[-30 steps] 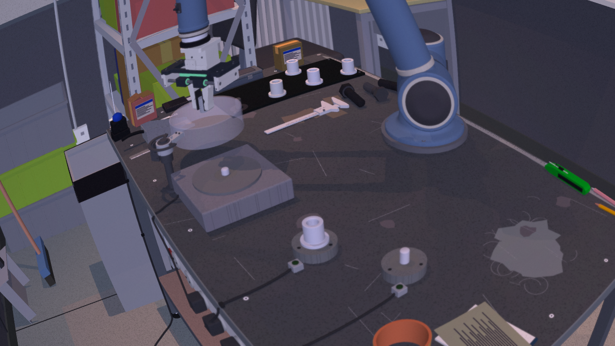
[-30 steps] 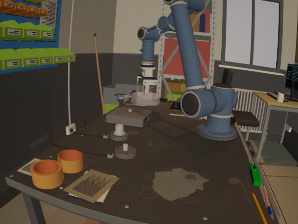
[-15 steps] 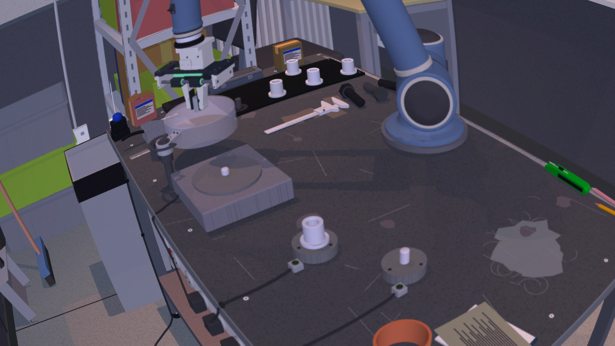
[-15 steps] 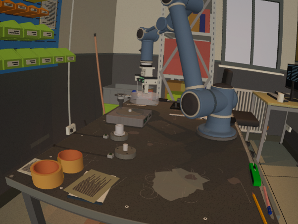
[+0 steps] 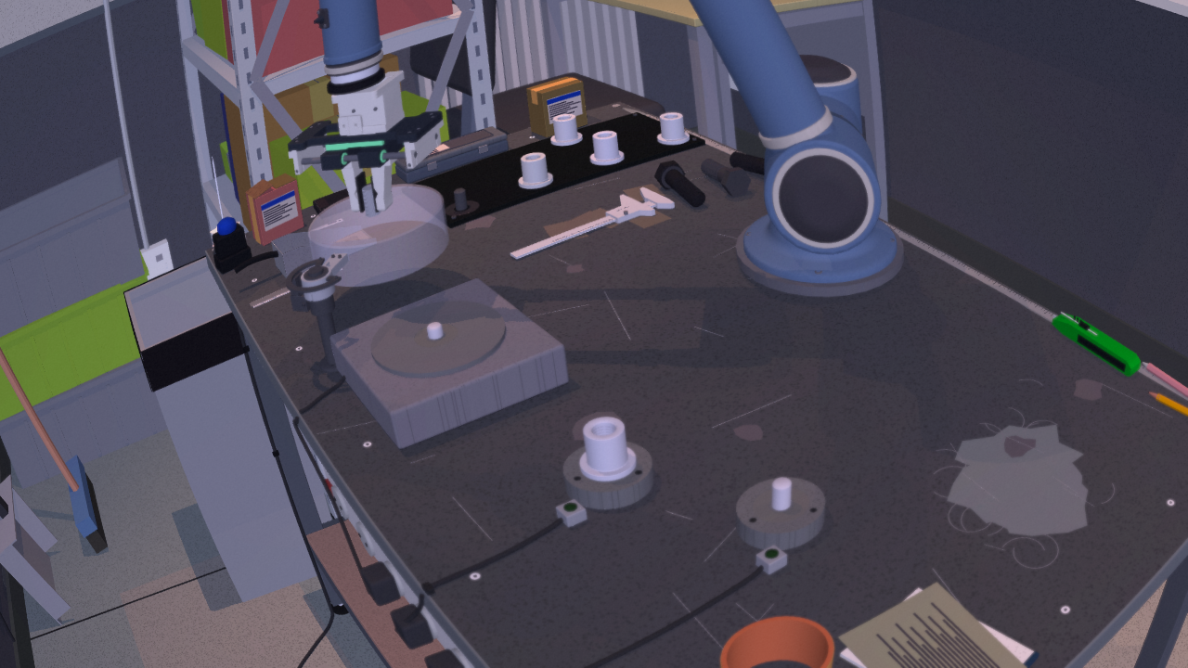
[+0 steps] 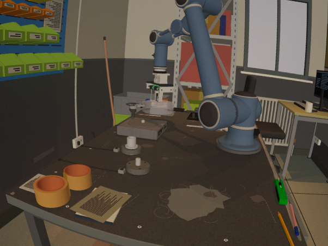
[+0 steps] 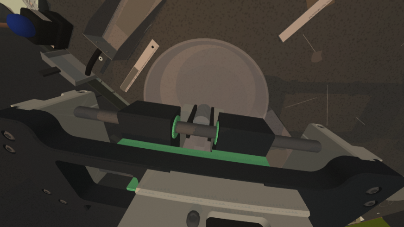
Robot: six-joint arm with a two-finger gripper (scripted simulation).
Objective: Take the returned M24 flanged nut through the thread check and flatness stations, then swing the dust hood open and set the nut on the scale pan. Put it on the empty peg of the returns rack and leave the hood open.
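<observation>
The flanged nut (image 5: 606, 449) sits upright on the round station (image 5: 607, 478) at the near middle of the bench, with a second round station (image 5: 780, 512) carrying a short pin to its right. My gripper (image 5: 370, 199) is at the far left corner and grips the knob (image 7: 203, 114) on top of the clear dust hood (image 5: 380, 233). The hood hangs on its post (image 5: 316, 292), swung off behind the scale (image 5: 449, 365), whose pan (image 5: 438, 337) with its small white stud lies uncovered. The returns rack (image 5: 573, 158) at the back holds several white nuts, and one dark peg (image 5: 459, 200) stands at its left end.
Two orange tape rolls (image 6: 62, 183) and papers (image 6: 100, 202) lie at the near edge. A caliper (image 5: 591, 223) and dark bolts (image 5: 681, 184) lie in front of the rack. My arm's base (image 5: 818, 218) stands at the right rear; a green knife (image 5: 1095, 343) lies at the right edge.
</observation>
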